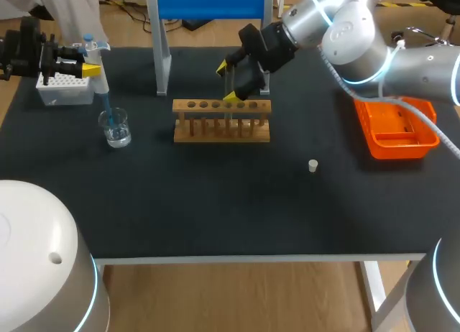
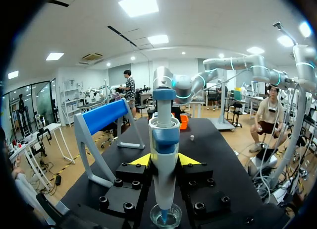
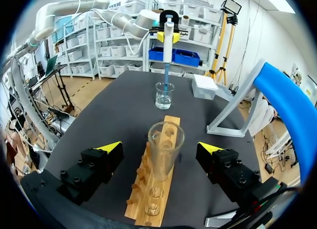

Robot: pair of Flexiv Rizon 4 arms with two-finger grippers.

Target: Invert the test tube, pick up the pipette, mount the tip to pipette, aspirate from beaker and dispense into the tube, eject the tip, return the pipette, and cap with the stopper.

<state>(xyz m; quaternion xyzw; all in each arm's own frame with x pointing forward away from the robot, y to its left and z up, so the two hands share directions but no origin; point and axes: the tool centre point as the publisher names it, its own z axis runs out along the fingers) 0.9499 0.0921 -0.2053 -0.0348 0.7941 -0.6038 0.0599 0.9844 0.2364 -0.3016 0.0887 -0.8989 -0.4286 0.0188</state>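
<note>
My left gripper [image 1: 92, 63] is shut on the white and blue pipette [image 2: 164, 140] and holds it upright at the table's far left. Its blue tip [image 1: 106, 105] dips into the water in the small glass beaker [image 1: 115, 127], which also shows under the gripper [image 2: 163, 159] as the beaker [image 2: 166, 216]. An open-mouthed glass test tube [image 3: 165, 147] stands upright in the wooden rack [image 1: 221, 121]. My right gripper [image 3: 159, 148] hangs over the rack with its fingers wide open on either side of the tube, not touching it. A small white stopper [image 1: 313, 165] lies on the mat right of the rack.
A white tip box [image 1: 65, 89] sits at the far left behind the beaker. An orange bin [image 1: 395, 127] stands at the right. A blue-topped stand [image 1: 208, 3] rises behind the rack. The rack [image 3: 153, 189] has several empty holes.
</note>
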